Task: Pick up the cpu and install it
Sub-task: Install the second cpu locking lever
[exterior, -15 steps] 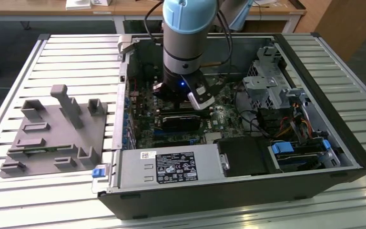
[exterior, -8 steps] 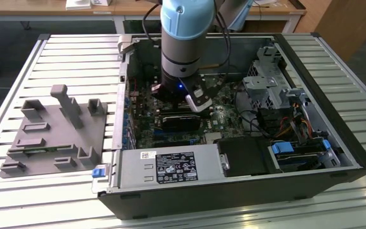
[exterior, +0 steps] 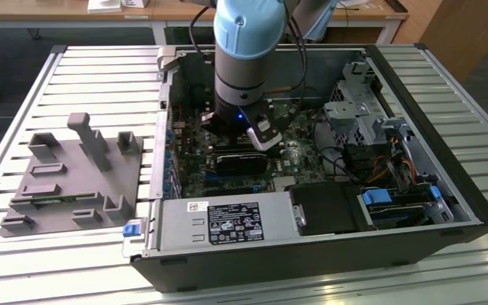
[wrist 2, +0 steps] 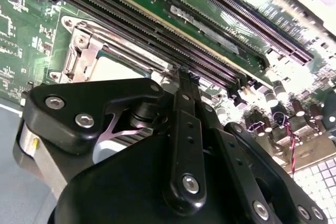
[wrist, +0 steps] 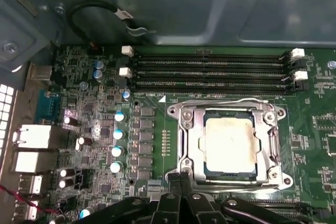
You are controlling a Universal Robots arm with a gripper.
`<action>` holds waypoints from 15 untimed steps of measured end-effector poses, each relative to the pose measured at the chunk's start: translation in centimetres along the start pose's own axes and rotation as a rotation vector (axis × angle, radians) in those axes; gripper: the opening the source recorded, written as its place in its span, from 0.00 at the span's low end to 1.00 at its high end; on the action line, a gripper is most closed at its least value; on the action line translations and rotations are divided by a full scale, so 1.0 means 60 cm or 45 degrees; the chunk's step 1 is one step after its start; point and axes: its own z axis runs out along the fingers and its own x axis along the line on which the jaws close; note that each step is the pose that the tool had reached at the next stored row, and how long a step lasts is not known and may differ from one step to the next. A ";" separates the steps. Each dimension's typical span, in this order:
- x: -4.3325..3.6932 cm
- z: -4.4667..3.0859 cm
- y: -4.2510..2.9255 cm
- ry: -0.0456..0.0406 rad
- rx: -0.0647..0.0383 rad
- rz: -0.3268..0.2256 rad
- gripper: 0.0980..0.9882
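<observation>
The cpu [wrist: 231, 144], a pale silvery square chip, lies flat in the motherboard socket, framed by the metal socket bracket [wrist: 188, 132]. In the second wrist view the cpu [wrist 2: 113, 69] shows as a pale patch past the gripper's body. My gripper [wrist: 179, 178] is shut with nothing between its fingers, and its tips sit at the socket bracket's edge beside the cpu, not over it. The black fingers meet in one narrow bar at the gripper [wrist 2: 184, 74]. In the exterior view the arm [exterior: 244, 57] reaches straight down into the open computer case [exterior: 312, 260].
Several black memory slots [wrist: 210, 69] run alongside the socket. Capacitors [wrist: 118, 140] and rear ports [wrist: 34, 137] crowd the board's other side. A grey power supply [exterior: 227, 222] and drive cage [exterior: 354, 117] box in the case. A grey plastic fixture [exterior: 74, 184] with posts stands on the slatted table.
</observation>
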 end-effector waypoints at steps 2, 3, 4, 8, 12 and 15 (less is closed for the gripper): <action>0.000 0.001 0.000 0.000 -0.007 -0.001 0.01; 0.001 0.002 -0.001 0.000 -0.011 -0.001 0.01; 0.001 0.002 -0.001 0.000 -0.015 -0.002 0.01; 0.004 0.004 -0.001 0.001 -0.026 -0.003 0.01; 0.005 0.006 -0.002 0.001 -0.034 -0.004 0.01; 0.006 0.009 -0.002 0.001 -0.040 -0.004 0.01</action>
